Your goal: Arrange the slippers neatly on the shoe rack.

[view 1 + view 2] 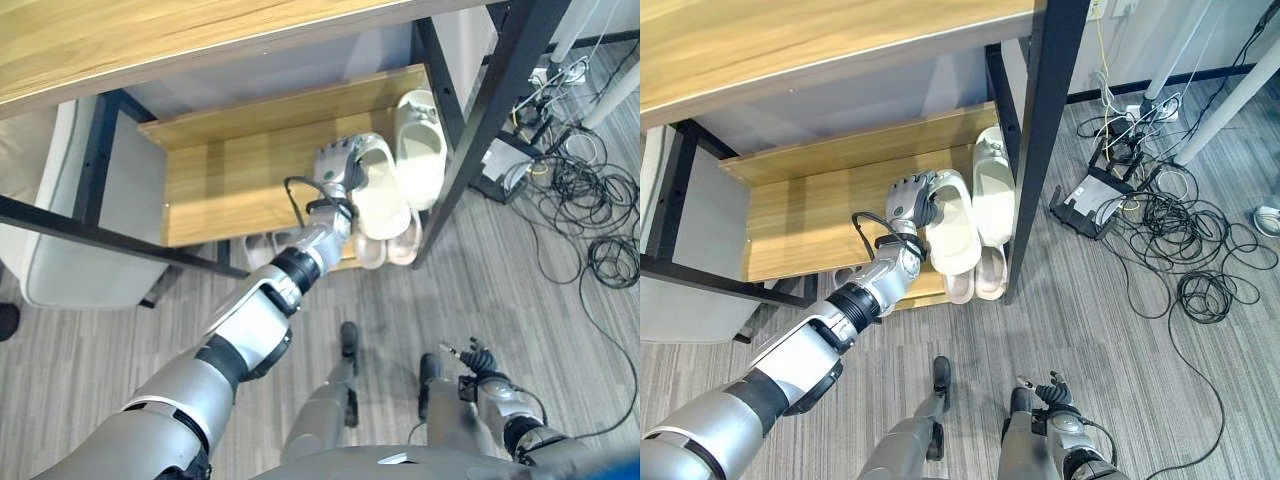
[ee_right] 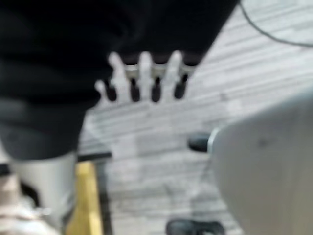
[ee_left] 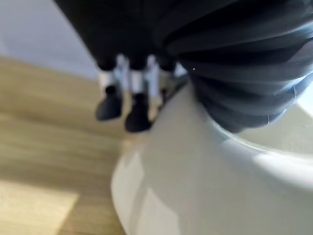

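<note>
The left hand (image 1: pixel 338 167) is clenched around a cream slipper (image 1: pixel 384 190), holding it over the wooden shelf (image 1: pixel 230 180) of the shoe rack. A second cream slipper (image 1: pixel 420 148) lies on the shelf, just beside the held one. Four more slippers (image 1: pixel 390 250) sit below the shelf's front edge. The right hand (image 1: pixel 478 362) hangs near the floor, well apart from the shelf, fingers relaxed and holding nothing.

1. The two eye views look steeply down from the head; both take in the shoe rack (image 1: pixel 250 170), the slippers (image 1: pixel 400 160) and the floor (image 1: pixel 1120 330).
2. The left wrist view sits very close behind the left hand (image 3: pixel 127 93), against a slipper.
3. The right wrist view looks past the right hand (image 2: pixel 146 78) at the floor.
</note>
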Robot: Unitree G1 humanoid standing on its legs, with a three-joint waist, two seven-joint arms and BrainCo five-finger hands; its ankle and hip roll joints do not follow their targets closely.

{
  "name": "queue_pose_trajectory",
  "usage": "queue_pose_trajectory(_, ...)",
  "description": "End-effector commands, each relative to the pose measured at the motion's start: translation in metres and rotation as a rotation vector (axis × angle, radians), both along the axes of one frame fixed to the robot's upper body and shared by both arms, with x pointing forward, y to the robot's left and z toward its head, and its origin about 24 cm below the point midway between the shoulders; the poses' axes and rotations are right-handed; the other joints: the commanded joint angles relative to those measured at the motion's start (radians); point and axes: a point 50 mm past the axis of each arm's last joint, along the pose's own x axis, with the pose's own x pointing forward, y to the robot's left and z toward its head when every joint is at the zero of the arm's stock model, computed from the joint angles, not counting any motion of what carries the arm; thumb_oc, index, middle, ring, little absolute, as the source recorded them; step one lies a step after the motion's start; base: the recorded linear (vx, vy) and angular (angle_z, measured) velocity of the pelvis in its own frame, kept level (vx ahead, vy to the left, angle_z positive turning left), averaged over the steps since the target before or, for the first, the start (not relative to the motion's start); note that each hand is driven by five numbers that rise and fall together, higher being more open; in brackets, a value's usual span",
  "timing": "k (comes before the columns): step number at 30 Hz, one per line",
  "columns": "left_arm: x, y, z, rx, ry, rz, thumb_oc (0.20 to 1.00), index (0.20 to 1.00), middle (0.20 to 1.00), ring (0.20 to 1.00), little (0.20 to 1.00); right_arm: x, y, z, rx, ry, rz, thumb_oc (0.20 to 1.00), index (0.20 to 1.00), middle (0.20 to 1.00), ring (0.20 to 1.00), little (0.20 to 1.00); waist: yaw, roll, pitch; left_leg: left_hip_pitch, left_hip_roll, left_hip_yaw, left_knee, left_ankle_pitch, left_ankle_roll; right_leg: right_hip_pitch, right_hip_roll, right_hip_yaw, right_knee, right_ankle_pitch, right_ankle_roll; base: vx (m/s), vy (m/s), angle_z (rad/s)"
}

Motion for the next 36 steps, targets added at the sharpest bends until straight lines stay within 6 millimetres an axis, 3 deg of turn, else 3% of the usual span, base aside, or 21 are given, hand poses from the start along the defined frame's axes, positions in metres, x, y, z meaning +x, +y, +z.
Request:
queue_pose_trajectory(1, 0.017, 0.014, 0.055, 0.117, -0.173, 0.074, 0.200, 0.200, 0.200, 0.200, 0.200, 0.018, -0.003, 0.011, 0.004, -0.073, -0.042, 1.000, 1.000, 1.000, 1.000, 1.000, 0.007, -0.003, 0.053, 0.019, 0.010, -0.057, 0.026, -0.132, -0.020, 0.066, -0.084, 0.019, -0.130, 0.074, 0.076, 0.00, 0.000, 0.00)
queue_pose_trajectory(5, 0.021, 0.028, 0.068, 0.212, -0.230, 0.125, 0.200, 0.200, 0.200, 0.200, 0.200, 0.019, -0.004, 0.011, -0.007, -0.074, -0.032, 1.000, 1.000, 1.000, 1.000, 1.000, 0.005, 0.000, 0.056, 0.014, 0.008, -0.055, 0.017, -0.125, -0.022, 0.059, -0.088, 0.017, -0.133, 0.077, 0.080, 0.00, 0.008, 0.00)
queue_pose_trajectory(9, 0.026, 0.037, 0.096, 0.334, -0.317, 0.183, 0.200, 0.200, 0.200, 0.200, 0.200, 0.016, -0.005, 0.010, -0.022, -0.066, 0.003, 1.000, 1.000, 1.000, 1.000, 1.000, -0.008, 0.001, 0.051, 0.006, 0.008, -0.047, 0.007, -0.121, -0.024, 0.053, -0.093, 0.018, -0.145, 0.084, 0.084, 0.00, 0.008, 0.00)
queue_pose_trajectory(11, 0.027, 0.037, 0.121, 0.330, -0.378, 0.216, 0.200, 0.200, 0.200, 0.200, 0.200, 0.012, -0.005, 0.008, -0.034, -0.055, 0.035, 1.000, 1.000, 1.000, 1.000, 1.000, -0.023, 0.001, 0.045, 0.006, 0.008, -0.035, 0.000, -0.121, -0.025, 0.052, -0.095, 0.021, -0.153, 0.091, 0.087, 0.02, 0.035, 0.00)
queue_pose_trajectory(17, 0.028, 0.033, 0.126, 0.292, -0.366, 0.221, 0.200, 0.200, 0.200, 0.200, 0.200, 0.012, -0.004, 0.009, -0.043, -0.058, 0.077, 1.000, 1.000, 1.000, 1.000, 1.000, -0.041, -0.003, 0.042, 0.008, 0.006, -0.021, -0.002, -0.121, -0.025, 0.048, -0.098, 0.031, -0.157, 0.098, 0.091, 0.00, 0.007, -0.01)
queue_pose_trajectory(18, 0.028, 0.030, 0.122, 0.255, -0.346, 0.217, 1.000, 1.000, 1.000, 1.000, 1.000, 0.011, -0.004, 0.008, -0.042, -0.054, 0.084, 1.000, 1.000, 1.000, 1.000, 1.000, -0.046, -0.003, 0.040, 0.011, 0.006, -0.020, -0.002, -0.122, -0.025, 0.048, -0.099, 0.034, -0.157, 0.099, 0.091, 0.01, -0.006, -0.07)
queue_pose_trajectory(21, 0.028, 0.026, 0.110, 0.244, -0.314, 0.195, 1.000, 1.000, 1.000, 1.000, 1.000, 0.011, -0.005, 0.008, -0.052, -0.049, 0.096, 1.000, 1.000, 1.000, 1.000, 1.000, -0.050, -0.004, 0.039, 0.015, 0.004, -0.016, -0.002, -0.123, -0.024, 0.051, -0.102, 0.036, -0.156, 0.099, 0.093, 0.01, -0.002, -0.09)
queue_pose_trajectory(24, 0.029, 0.033, 0.085, 0.212, -0.228, 0.201, 1.000, 1.000, 1.000, 1.000, 1.000, 0.010, -0.008, 0.008, -0.064, -0.037, 0.082, 1.000, 1.000, 1.000, 1.000, 1.000, -0.041, 0.000, 0.039, 0.017, 0.000, -0.013, -0.002, -0.124, -0.023, 0.052, -0.106, 0.036, -0.156, 0.101, 0.094, 0.01, -0.005, -0.04)
queue_pose_trajectory(26, 0.029, 0.038, 0.083, 0.203, -0.221, 0.210, 1.000, 1.000, 1.000, 1.000, 1.000, 0.010, -0.009, 0.008, -0.065, -0.035, 0.076, 1.000, 1.000, 1.000, 1.000, 1.000, -0.039, 0.004, 0.037, 0.016, -0.001, -0.015, -0.002, -0.123, -0.022, 0.050, -0.107, 0.035, -0.155, 0.101, 0.094, 0.00, 0.000, 0.00)
queue_pose_trajectory(28, 0.031, 0.047, 0.087, 0.209, -0.229, 0.233, 1.000, 1.000, 1.000, 1.000, 1.000, 0.010, -0.010, 0.008, -0.071, -0.033, 0.071, 1.000, 1.000, 1.000, 1.000, 1.000, -0.035, 0.007, 0.037, 0.014, -0.002, -0.015, -0.002, -0.122, -0.022, 0.046, -0.107, 0.034, -0.152, 0.101, 0.094, 0.00, 0.000, 0.00)
queue_pose_trajectory(30, 0.032, 0.073, 0.103, 0.199, -0.267, 0.306, 1.000, 1.000, 1.000, 1.000, 1.000, 0.010, -0.010, 0.008, -0.067, -0.033, 0.060, 1.000, 1.000, 1.000, 1.000, 1.000, -0.024, 0.014, 0.037, 0.012, -0.003, -0.019, -0.002, -0.120, -0.021, 0.044, -0.108, 0.031, -0.157, 0.103, 0.093, 0.00, -0.005, -0.02)
queue_pose_trajectory(34, 0.031, 0.091, 0.127, 0.079, -0.313, 0.339, 1.000, 1.000, 1.000, 1.000, 1.000, 0.007, -0.009, 0.006, -0.043, -0.026, 0.032, 1.000, 1.000, 1.000, 1.000, 1.000, -0.014, 0.022, 0.037, 0.007, -0.005, -0.022, -0.002, -0.116, -0.022, 0.038, -0.107, 0.026, -0.154, 0.098, 0.092, 0.00, 0.000, 0.00)
queue_pose_trajectory(36, 0.031, 0.099, 0.125, 0.049, -0.303, 0.346, 1.000, 1.000, 1.000, 1.000, 1.000, 0.006, -0.009, 0.005, -0.032, -0.019, 0.014, 1.000, 1.000, 1.000, 1.000, 1.000, -0.006, 0.026, 0.039, 0.005, -0.007, -0.023, -0.002, -0.115, -0.022, 0.031, -0.109, 0.026, -0.148, 0.094, 0.092, 0.00, 0.000, 0.00)
